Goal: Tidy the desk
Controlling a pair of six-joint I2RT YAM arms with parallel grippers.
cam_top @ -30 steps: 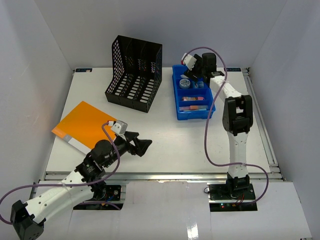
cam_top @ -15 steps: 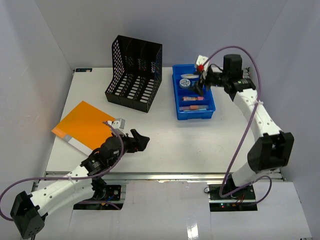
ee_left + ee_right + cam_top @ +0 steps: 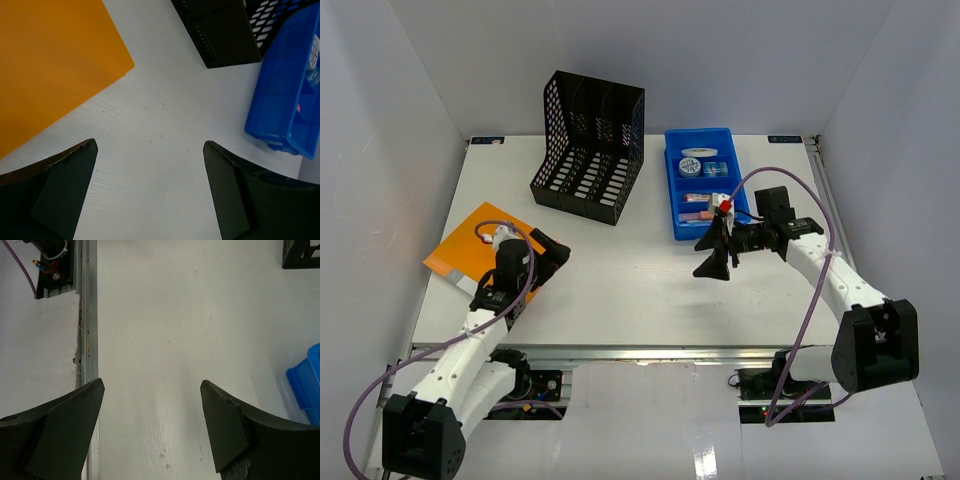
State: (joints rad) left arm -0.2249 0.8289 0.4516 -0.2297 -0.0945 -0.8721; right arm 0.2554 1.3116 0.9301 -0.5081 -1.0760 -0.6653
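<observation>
Top view: counter (image 3: 640,290) is white and metal-railed, filling the enclosure floor and carrying every item.
- Black mesh file rack (image 3: 590,150) stands upright at 11 o'clock from counter centre.
- Blue tray (image 3: 705,195) sits at 1 o'clock, near the rack but apart from it. Small items lie in its compartments, too small to identify.
- Orange folder (image 3: 480,245) lies flat at 9 o'clock, near the left edge.

Left arm: left fingers (image 3: 552,256) are at 9 o'clock, over the folder's right-hand edge. In the wrist view they are spread wide and grasp nothing. Only bare counter shows between them. In that view the folder corner is at 11 o'clock, the rack base at 1 o'clock and the tray wall at 3 o'clock. Contact with the counter: none.

Right arm: right fingers (image 3: 712,268) are at 3 o'clock from centre, just on the near side of the tray, pointing toward the left arm. The wrist view shows them released and wide apart with nothing held, bare counter between them. The counter's rail runs at 10 o'clock and a tray corner shows at 3 o'clock.
</observation>
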